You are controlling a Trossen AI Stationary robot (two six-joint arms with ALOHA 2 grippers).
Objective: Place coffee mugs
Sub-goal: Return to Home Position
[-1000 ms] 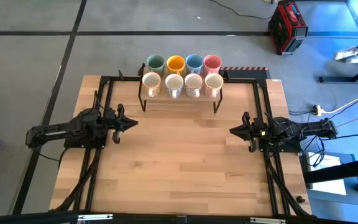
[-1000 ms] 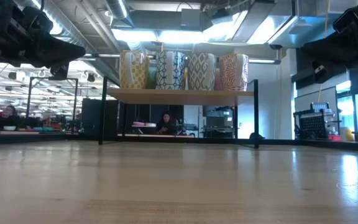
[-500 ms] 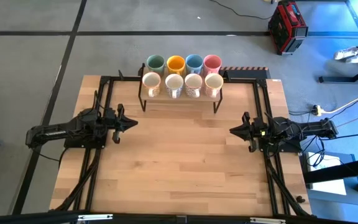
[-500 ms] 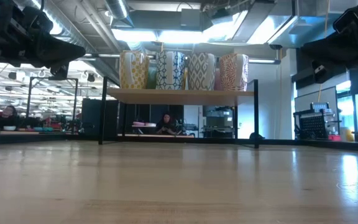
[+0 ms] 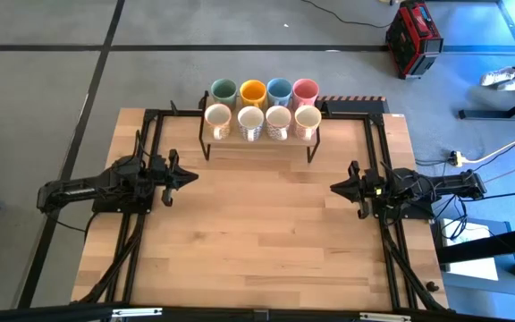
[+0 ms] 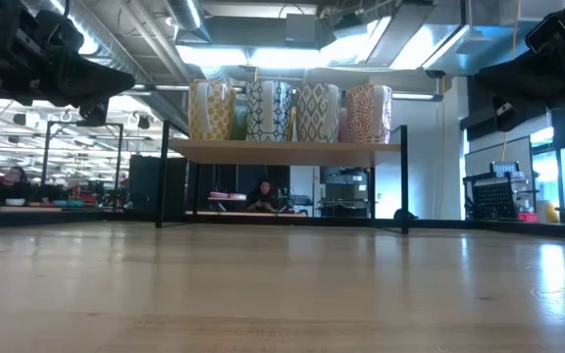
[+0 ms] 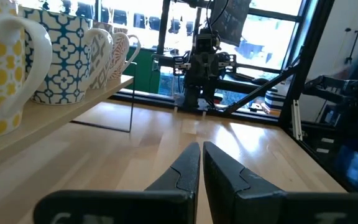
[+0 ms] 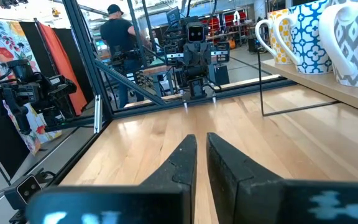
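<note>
Identical build: left matte-black jointed arm (image 5: 97, 190) and right matte-black jointed arm (image 5: 427, 188). Each carries two tapered dark angular fingers (image 7: 180, 175).

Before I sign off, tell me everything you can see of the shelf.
The shelf is a light wooden board on thin black metal legs, standing level at the far middle of the table. Eight mugs stand upright on it in two rows of four, filling its top. Nothing else touches it, and the space underneath is open.
</note>
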